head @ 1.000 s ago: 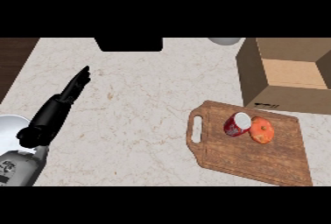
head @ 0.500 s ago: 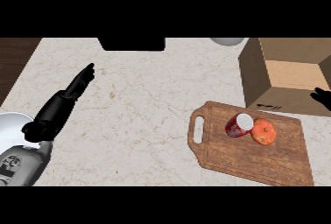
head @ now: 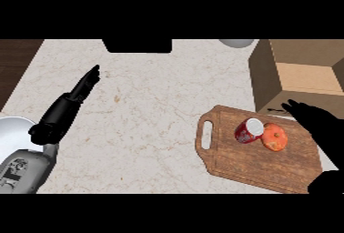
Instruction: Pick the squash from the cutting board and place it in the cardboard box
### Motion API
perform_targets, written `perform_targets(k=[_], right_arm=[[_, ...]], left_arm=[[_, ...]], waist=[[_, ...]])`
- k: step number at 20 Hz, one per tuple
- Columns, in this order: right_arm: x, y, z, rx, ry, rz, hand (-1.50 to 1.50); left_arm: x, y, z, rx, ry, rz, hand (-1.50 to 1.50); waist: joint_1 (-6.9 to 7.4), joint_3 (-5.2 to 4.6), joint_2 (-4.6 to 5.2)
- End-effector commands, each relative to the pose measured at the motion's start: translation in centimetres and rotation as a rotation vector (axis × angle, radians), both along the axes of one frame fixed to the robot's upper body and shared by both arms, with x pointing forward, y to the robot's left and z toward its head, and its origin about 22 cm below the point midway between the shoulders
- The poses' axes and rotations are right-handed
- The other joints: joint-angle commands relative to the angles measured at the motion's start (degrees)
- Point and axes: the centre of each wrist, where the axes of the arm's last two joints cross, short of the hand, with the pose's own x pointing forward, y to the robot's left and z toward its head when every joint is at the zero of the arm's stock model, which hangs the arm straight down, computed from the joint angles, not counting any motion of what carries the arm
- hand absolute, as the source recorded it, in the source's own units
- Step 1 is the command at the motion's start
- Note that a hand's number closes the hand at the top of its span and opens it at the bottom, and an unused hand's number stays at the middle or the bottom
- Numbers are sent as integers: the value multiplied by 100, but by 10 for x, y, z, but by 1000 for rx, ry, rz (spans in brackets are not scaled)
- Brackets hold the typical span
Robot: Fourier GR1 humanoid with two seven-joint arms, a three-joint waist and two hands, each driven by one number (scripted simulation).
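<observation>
Since half a second ago, black right hand [head: 321,129] has come in over brown wooden cutting board [head: 259,161], fingers straight, beside one orange squash [head: 274,137]; grasp looks next. One red can [head: 249,130] touches it. Beyond, one open cardboard box [head: 306,77]. Left hand [head: 73,103] rests, fingers straight.

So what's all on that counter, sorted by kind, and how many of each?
Cutting board: 1
Cardboard box: 1
Orange squash: 1
Red can standing upright: 1
Robot hands: 2, left hand and right hand
White objects cut off at the edges: 2, top and left
Black thing at top edge: 1
Total: 9
</observation>
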Motion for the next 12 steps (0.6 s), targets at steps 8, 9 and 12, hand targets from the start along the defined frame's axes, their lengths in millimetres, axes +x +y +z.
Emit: perform_targets(k=[8,9,12], right_arm=[[15,45,-27,-92,18,-68,-150],[13,38,-43,-83,29,-63,-150],[29,34,-37,-75,8,-78,-150]], left_arm=[[-3,19,13,11,7,1,0],[1,-2,2,7,3,15,0],[-9,1,-13,8,-3,26,0]], waist=[[-27,6,-8],[-53,7,-7],[-40,6,-6]])
